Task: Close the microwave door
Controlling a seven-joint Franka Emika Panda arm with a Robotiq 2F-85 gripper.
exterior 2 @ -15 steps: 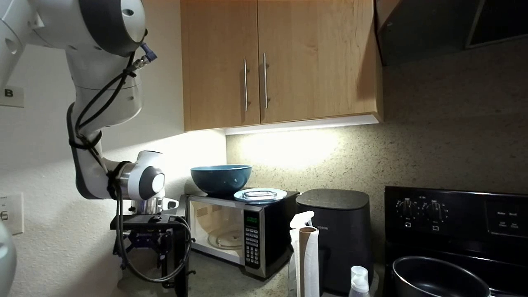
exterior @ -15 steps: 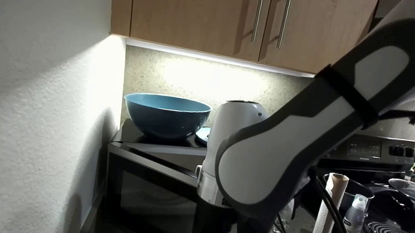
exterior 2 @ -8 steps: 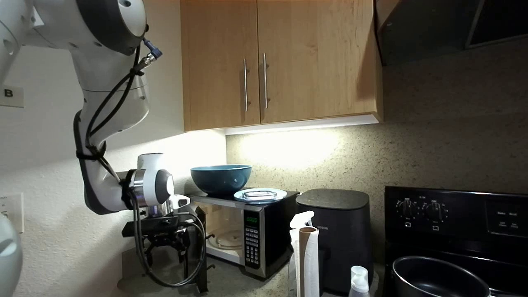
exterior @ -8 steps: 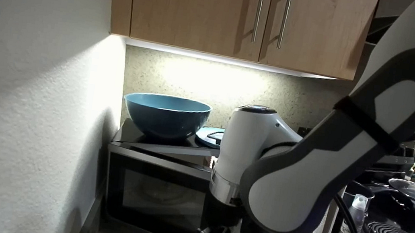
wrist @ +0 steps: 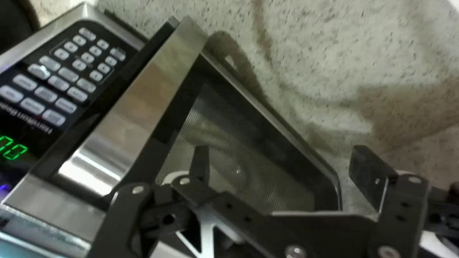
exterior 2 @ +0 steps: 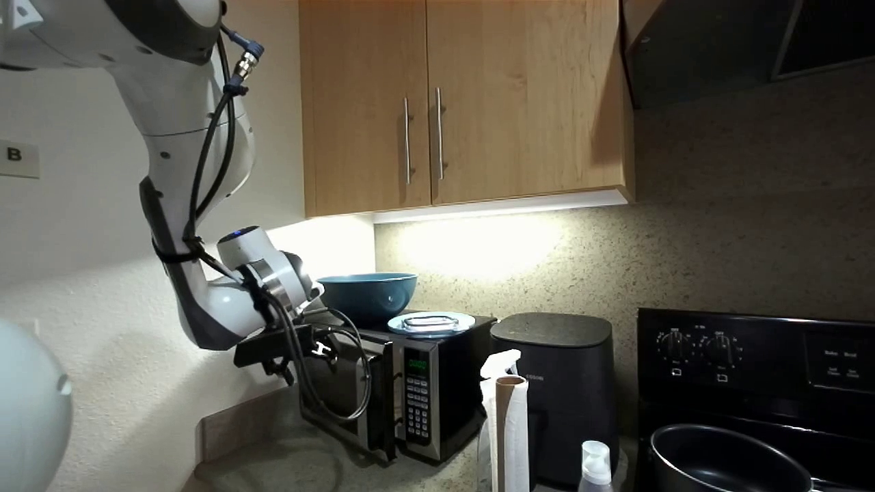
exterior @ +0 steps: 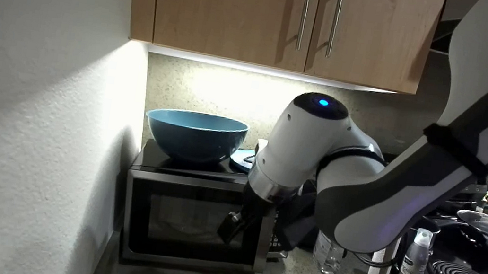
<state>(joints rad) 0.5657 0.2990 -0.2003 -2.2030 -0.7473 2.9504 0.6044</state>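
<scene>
Fingers (wrist: 371,177) are standing apart, slightly ajar microwave door (wrist: 229,132) sitting beyond them, closing probably near-done, needing an inward push.

Microwave door (exterior: 188,225) is silver-grey and black, gripper (wrist: 284,166) mostly black. Bowl (exterior: 195,142) is blue, lighter inside; plate (exterior 2: 465,322) pale blue; cabinet (exterior 2: 519,102) tan wood-grain. Counter (wrist: 358,53) is speckled grey, display digits (exterior 2: 417,364) green.

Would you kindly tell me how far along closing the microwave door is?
Done: the microwave door stands nearly shut in both exterior views.
In hand: the gripper, open and holding nothing, is in front of the door; I cannot tell whether it touches.
Left: in an exterior view the door's edge stands out from the control panel, so a final push seems needed.
</scene>
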